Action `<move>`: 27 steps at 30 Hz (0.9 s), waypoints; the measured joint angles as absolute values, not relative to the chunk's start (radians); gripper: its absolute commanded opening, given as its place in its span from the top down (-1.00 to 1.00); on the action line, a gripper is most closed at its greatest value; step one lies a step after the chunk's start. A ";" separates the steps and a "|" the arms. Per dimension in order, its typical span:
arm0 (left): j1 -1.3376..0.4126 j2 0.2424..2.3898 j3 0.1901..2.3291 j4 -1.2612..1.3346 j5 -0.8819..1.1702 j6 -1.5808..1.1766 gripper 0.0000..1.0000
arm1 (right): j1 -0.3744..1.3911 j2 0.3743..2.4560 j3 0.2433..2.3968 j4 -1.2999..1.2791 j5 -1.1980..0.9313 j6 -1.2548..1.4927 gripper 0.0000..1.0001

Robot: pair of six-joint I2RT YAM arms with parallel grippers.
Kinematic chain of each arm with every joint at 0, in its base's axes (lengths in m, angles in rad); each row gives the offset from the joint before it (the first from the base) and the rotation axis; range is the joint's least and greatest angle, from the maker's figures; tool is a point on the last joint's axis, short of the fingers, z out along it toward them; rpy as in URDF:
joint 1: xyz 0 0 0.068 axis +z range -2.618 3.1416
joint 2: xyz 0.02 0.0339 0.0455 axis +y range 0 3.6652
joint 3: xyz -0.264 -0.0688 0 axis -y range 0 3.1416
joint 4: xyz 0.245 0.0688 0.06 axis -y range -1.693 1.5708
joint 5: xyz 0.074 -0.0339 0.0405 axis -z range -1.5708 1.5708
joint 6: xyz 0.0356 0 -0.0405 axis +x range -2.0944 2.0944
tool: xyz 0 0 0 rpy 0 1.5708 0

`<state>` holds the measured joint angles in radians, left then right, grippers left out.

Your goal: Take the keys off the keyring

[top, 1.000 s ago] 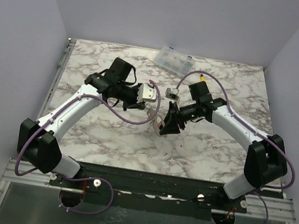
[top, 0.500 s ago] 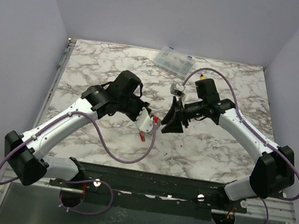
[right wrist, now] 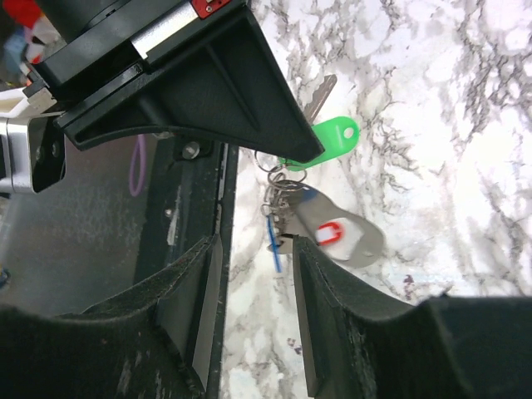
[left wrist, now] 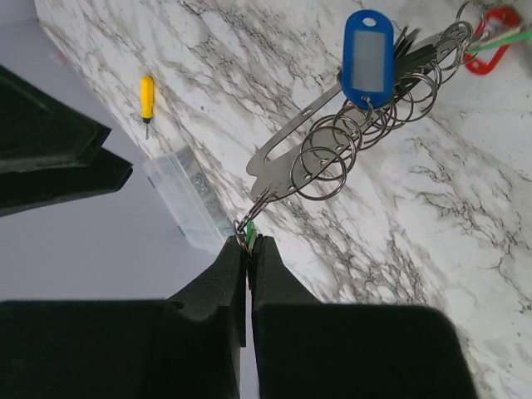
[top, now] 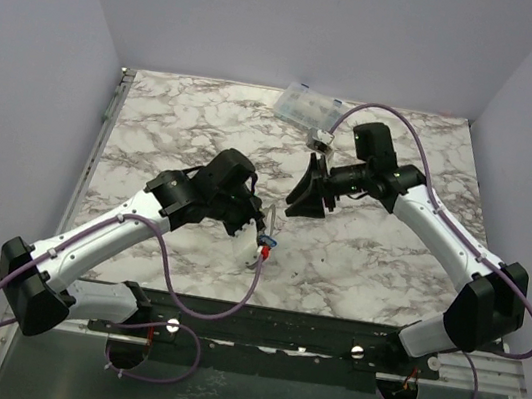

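fingers (left wrist: pixel 224 278) of the left hand (left wrist: pixel 248 246) clenched on a small split ring (left wrist: pixel 242 235) carrying the green tag (right wrist: pixel 328 137), at one end of the bunch. keyring (left wrist: pixel 281 156), a flat grey metal loop, runs from that grip over the marble tabletop (left wrist: pixel 399 249), strung with split rings; keys (left wrist: pixel 416 54) with blue tag (left wrist: pixel 366 56) and red tag (left wrist: pixel 487 48) gathered at its far end. right hand (right wrist: pixel 253 253) released, grasping nothing, just beside the bunch. clear box (top: pixel 309 108) at the tabletop's far edge.
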<state>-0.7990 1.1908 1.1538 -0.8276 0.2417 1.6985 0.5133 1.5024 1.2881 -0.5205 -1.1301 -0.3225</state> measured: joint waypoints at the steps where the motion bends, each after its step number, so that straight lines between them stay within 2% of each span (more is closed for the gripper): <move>1: -0.801 1.179 1.136 -0.818 0.242 1.723 1.00 | 0.515 1.505 1.296 -0.527 -1.129 -0.347 0.06; 16: -0.802 1.060 1.003 -0.695 0.270 1.998 1.00 | 0.576 1.574 1.391 -0.668 -1.116 -0.710 0.03; 27: -0.814 1.057 0.991 -0.657 0.281 2.065 1.00 | 0.619 1.579 1.397 -0.673 -1.120 -0.726 0.32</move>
<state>-0.8143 1.0569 0.9905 -0.6571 0.2810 2.0651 0.6186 1.5795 1.3972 -0.6731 -1.1198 -0.7261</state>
